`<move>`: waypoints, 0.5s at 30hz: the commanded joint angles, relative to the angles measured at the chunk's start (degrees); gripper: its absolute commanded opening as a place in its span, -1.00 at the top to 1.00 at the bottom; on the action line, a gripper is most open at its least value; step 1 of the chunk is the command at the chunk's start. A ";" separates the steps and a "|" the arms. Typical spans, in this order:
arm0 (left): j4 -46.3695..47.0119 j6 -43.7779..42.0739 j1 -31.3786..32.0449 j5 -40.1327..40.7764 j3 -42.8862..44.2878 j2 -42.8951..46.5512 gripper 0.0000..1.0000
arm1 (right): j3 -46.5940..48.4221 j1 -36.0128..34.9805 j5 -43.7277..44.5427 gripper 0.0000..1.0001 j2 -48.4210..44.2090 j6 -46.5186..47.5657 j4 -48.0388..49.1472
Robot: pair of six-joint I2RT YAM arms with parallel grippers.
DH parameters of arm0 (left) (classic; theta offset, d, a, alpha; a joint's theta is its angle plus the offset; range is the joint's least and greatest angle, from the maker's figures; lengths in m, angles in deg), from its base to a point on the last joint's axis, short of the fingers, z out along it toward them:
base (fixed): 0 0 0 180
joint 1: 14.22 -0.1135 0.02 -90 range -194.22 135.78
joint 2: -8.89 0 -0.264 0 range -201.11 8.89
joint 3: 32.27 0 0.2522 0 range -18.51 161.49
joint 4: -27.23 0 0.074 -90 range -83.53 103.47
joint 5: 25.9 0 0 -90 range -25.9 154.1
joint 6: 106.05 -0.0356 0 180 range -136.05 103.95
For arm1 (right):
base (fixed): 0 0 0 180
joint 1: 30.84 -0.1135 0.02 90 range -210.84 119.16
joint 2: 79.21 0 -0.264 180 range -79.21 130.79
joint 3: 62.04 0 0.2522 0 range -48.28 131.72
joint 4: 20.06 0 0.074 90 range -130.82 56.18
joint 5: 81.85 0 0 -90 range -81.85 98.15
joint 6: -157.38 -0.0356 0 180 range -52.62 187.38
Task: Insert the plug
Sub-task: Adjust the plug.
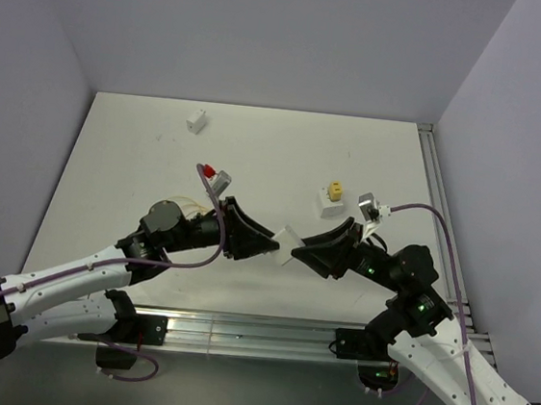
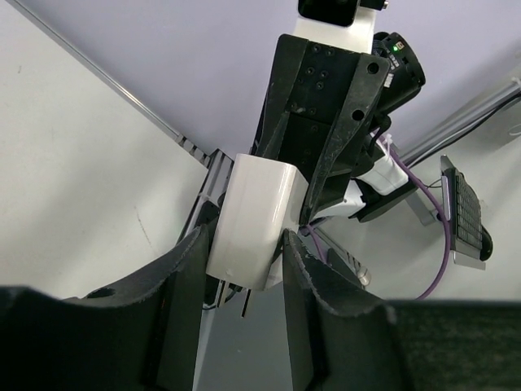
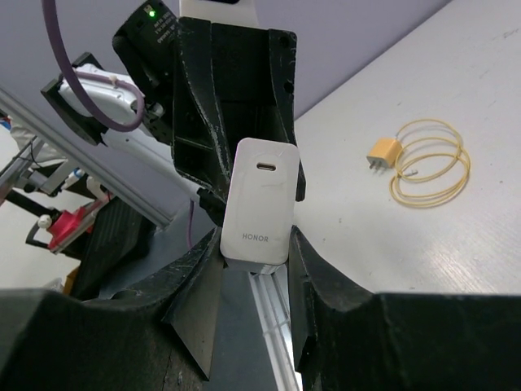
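The glossy, round-edged white plug (image 1: 289,236) is clamped in the right gripper (image 3: 256,244); the left gripper (image 2: 244,240) is closed against its sides.

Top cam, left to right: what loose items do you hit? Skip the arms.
small white block → white charger → white block with yellow top
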 commanded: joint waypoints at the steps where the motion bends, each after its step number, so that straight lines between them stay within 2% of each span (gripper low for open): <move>1: 0.06 1.24 0.95 -4.58 2.75 -1.55 0.99 | 3.06 0.18 -0.56 0.63 3.58 2.86 0.89; 4: -6.88 -2.44 0.78 -4.84 5.65 -2.43 0.99 | 6.14 0.18 -2.06 -0.09 6.30 6.20 -4.48; 7: -14.97 -8.14 0.60 -4.57 9.60 -3.75 0.99 | 8.44 0.44 -1.36 -0.15 7.80 8.31 -8.71; 9: -18.22 -10.35 0.51 -5.28 10.66 -4.10 0.99 | 8.96 1.23 -4.76 -0.16 9.12 8.67 -9.16; 13: -20.26 -11.50 -0.10 -3.96 10.32 -2.44 0.99 | 8.44 2.46 -10.13 -0.03 10.53 8.14 -8.55; 15: -20.35 -11.42 -0.63 -4.57 10.05 -1.56 0.99 | 7.04 2.82 -12.43 -0.03 10.36 7.70 -7.05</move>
